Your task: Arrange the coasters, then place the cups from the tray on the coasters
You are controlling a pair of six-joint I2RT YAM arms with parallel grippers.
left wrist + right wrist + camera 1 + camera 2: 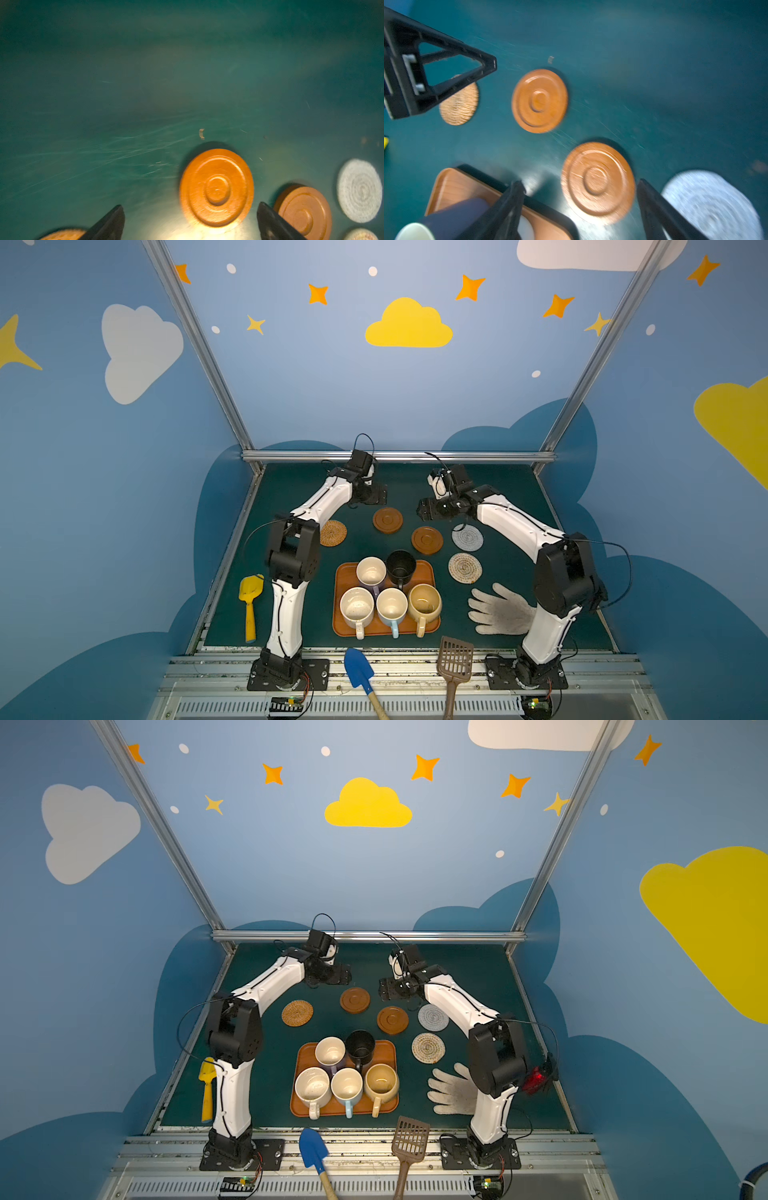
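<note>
while the left tool is hanging open just behind the far brown coaster, the right tool is gaping empty beside the near brown coaster; cups are standing in the tray.

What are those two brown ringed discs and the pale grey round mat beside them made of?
Farther brown ringed disc and nearer brown ringed disc: likely wood, smooth, slight sheen, turned grooves. Pale grey round mat: apparently coiled rope, matte, fuzzy spiral.

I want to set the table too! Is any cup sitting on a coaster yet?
No, all five cups stand in the tray, and every one of the coasters lies bare.
</note>
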